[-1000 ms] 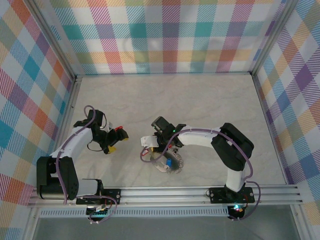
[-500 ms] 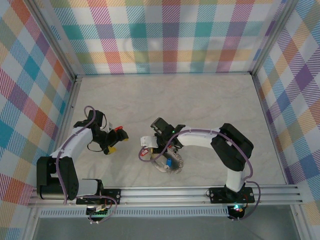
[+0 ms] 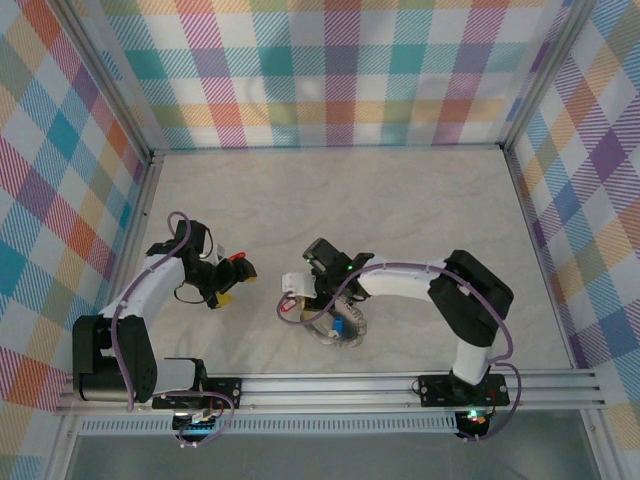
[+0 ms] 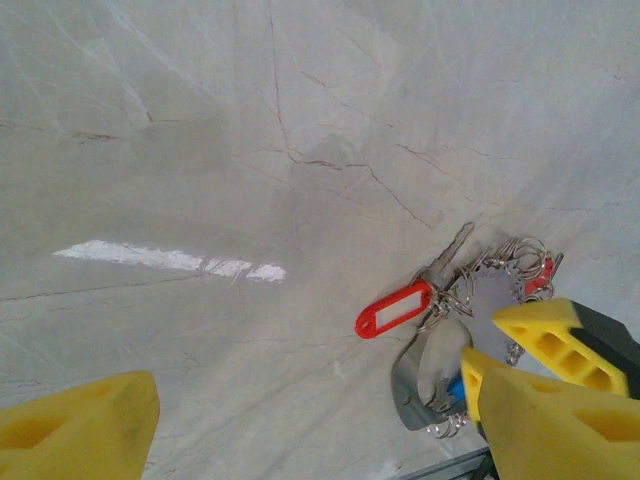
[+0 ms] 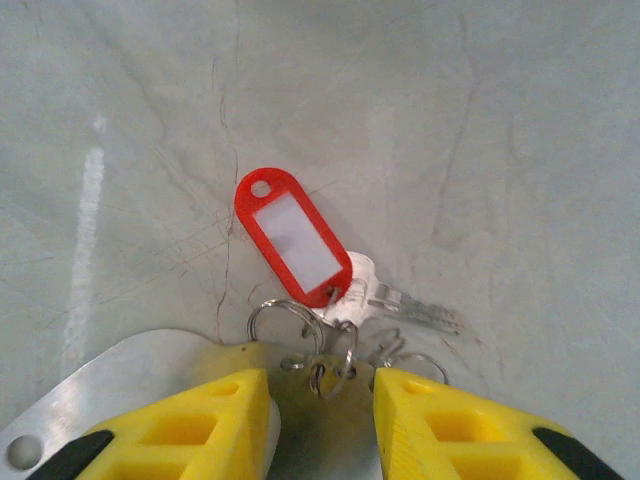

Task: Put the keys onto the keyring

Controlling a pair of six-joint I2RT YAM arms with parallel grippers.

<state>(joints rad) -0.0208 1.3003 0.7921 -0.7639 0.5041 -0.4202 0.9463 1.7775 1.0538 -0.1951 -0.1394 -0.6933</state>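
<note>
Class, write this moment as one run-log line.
left gripper open, aside | right gripper straddling small rings, grip unclear | red tag and silver key lying on table

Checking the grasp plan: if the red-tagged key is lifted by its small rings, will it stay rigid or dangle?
Probably dangles: the red tag and silver key hang on loose small rings, so they would swing. Likely light: thin plastic, small metal. Flat on the table, it should slide, not roll, if pushed.
</note>
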